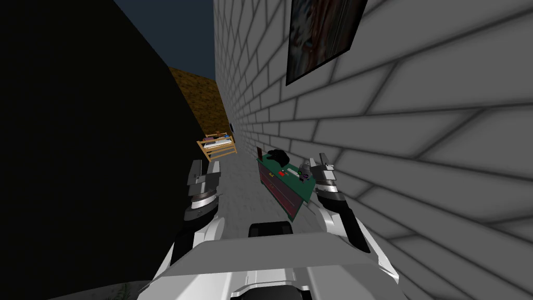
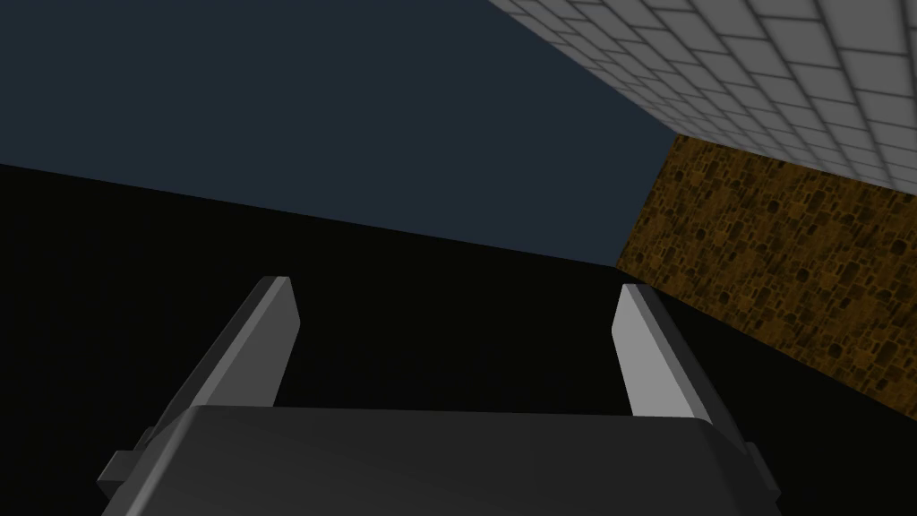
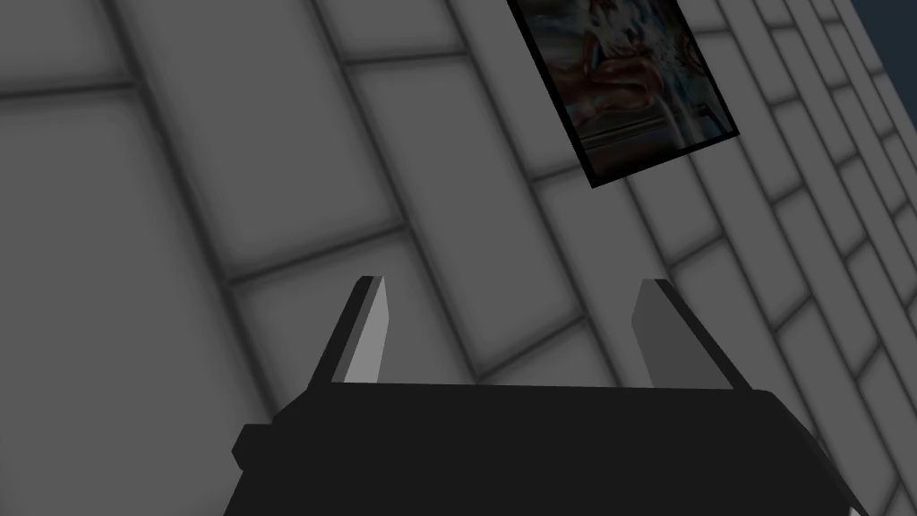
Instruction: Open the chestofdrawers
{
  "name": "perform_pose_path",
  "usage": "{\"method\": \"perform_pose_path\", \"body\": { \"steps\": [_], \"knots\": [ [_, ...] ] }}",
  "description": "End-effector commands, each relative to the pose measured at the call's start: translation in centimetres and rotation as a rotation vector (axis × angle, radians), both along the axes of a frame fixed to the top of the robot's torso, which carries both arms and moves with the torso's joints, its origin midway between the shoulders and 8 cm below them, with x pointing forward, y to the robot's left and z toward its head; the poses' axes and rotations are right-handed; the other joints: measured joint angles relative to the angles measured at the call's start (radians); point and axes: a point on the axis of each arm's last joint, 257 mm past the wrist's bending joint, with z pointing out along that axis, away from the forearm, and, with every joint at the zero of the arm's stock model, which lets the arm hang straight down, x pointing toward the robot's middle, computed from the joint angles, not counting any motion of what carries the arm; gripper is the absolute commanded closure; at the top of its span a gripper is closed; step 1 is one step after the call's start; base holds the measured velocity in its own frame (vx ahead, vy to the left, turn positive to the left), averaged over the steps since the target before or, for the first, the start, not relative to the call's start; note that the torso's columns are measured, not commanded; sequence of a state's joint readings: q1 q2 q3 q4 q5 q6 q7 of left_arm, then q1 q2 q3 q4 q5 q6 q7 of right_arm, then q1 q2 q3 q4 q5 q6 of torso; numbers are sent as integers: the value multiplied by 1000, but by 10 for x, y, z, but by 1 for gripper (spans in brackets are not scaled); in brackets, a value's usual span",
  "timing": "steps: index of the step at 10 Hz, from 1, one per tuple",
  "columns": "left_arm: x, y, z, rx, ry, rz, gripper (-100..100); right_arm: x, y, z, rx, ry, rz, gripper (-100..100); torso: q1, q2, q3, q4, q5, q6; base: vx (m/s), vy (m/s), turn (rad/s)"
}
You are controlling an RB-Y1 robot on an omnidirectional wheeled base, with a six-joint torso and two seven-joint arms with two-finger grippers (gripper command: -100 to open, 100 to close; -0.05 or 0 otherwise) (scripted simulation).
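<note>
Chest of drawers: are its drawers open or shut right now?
Shut, as far as visible: the chest of drawers shows a flat dark red front, no drawer sticking out.

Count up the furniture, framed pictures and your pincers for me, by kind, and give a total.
Furniture: 2, chest of drawers and wooden rack
Framed picture: 1
Pincers: 2, left pincer and right pincer, both open
Total: 5

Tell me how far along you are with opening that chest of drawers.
Barely started. Done: the chest of drawers is in sight ahead by the brick wall, its dark red fronts looking flush and shut. In hand: the left gripper and right gripper are both open and empty, neither aimed at it. To do: closing in, gripping a drawer front and pulling.
</note>
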State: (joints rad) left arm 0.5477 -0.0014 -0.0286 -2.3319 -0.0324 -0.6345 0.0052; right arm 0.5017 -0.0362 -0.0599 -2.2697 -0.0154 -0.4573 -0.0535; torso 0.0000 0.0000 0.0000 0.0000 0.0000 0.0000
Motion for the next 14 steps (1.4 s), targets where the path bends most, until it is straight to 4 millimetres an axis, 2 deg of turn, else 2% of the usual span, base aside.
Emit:
{"method": "perform_pose_path", "body": {
  "steps": [1,9,10,11,14],
  "knots": [
    [0,0,0,0,0,0,0,0,0,0,0,0,0,0,0,40,-82,41,0,0,0,0,0],
    [0,0,0,0,0,0,0,0,0,0,0,0,0,0,0,618,-1234,617,0,0,0,0,0],
    [0,0,0,0,0,0,0,8,7,-12,-51,45,12,-100,0,691,-1382,691,0,0,-8,21,164],
    [0,0,0,0,0,0,0,13,11,-21,-81,73,18,-100,1,726,-1451,724,0,-1,-22,44,225],
    [0,0,0,0,0,0,0,31,25,-60,-207,192,33,-100,0,738,-1475,738,0,0,-32,49,199]
  ]
}}
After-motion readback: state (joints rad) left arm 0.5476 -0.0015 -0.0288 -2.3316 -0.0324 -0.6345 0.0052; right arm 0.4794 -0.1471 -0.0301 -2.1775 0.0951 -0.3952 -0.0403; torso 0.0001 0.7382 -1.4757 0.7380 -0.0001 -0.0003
